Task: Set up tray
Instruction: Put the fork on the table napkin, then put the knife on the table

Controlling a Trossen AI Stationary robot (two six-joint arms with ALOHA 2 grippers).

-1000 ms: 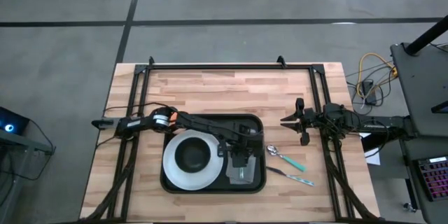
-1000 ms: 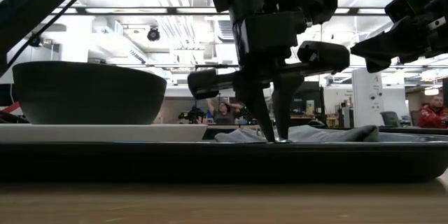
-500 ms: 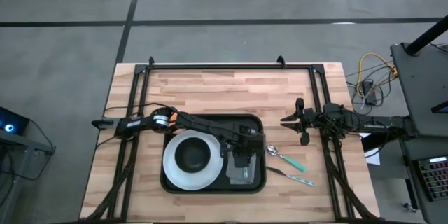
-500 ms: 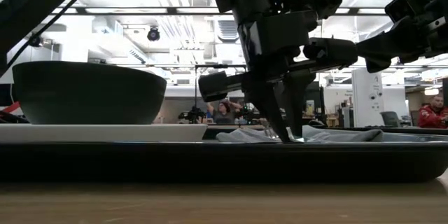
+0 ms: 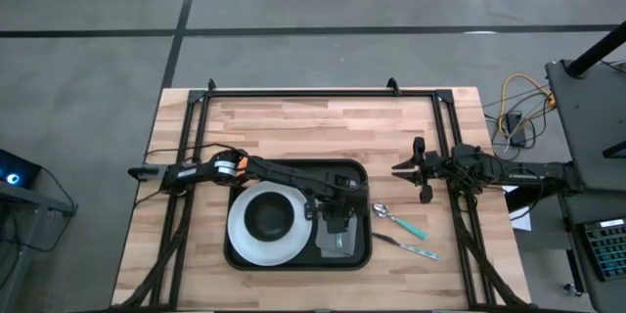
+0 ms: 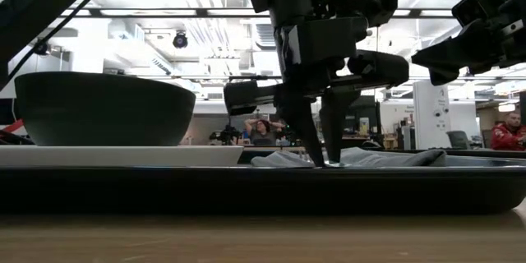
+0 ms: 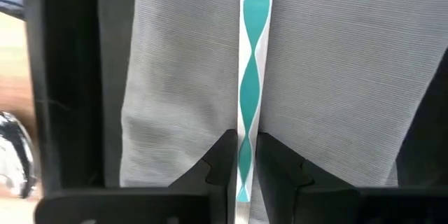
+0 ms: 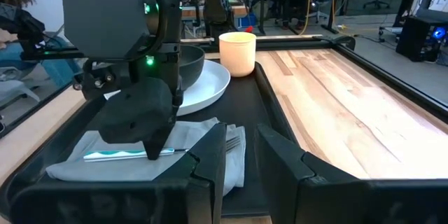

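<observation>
Tray seen from above, mid-table, carrying plate, bowl, napkin. Left wrist view: left gripper barely parted around fork on napkin; best released flat, lifted straight. Right gripper idle beside tray, slightly open, empty.

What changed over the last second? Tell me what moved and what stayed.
The left gripper, down at the fork on the napkin, swung slightly sideways and came back, ending about where it began. Whether it let go of the fork cannot be told. The fork, napkin, plate, bowl, tray and the waiting right gripper stayed put.
</observation>
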